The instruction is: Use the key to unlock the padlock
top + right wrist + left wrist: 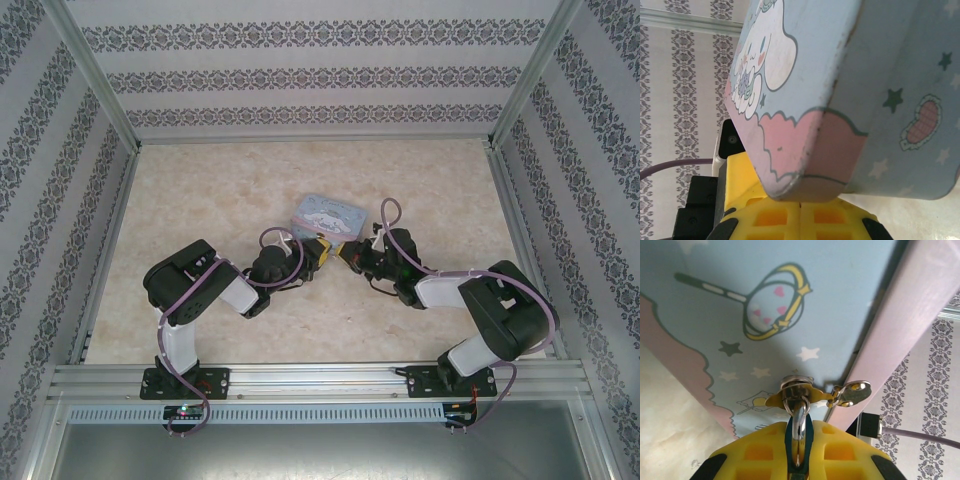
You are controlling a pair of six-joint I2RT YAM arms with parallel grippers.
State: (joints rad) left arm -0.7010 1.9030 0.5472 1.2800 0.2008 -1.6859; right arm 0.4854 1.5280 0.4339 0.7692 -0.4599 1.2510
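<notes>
Surface: beige marbled tabletop [200, 190] inside a silver metal frame, with floral-striped wallpaper walls [300, 75] round it.
Landmark: pastel-blue rectangular tin with a cartoon dog [330, 215], lying on the tabletop, both my arms reaching to its near edge.
Left gripper: my left gripper [320, 250] sits at about the middle of the tin's near edge. In the left wrist view the yellow waffle-pattern fingers [755, 455] are nearly closed, pinching a shiny curved metal loop between them.
Padlock: tiny grey metal padlock [796, 386] against the tin's blue side wall, just under its pink rim. The loop I pinch hangs from it, and a small brass-coloured plate sits at the same spot.
Latch: small shiny metal flap [852, 392] just beside the padlock, at the tin's rim. I cannot tell if the key is in the lock or if anything grips it.
Right gripper: my right gripper [345, 253] is at the tin's near edge, facing the left gripper, the two close together. In the right wrist view its yellow fingers [765, 220] are pressed fully together right below the tin's pink rounded corner, and nothing shows between the pads.
Cable: purple cable [390, 215] loops over my right wrist, near the tin's right end.
</notes>
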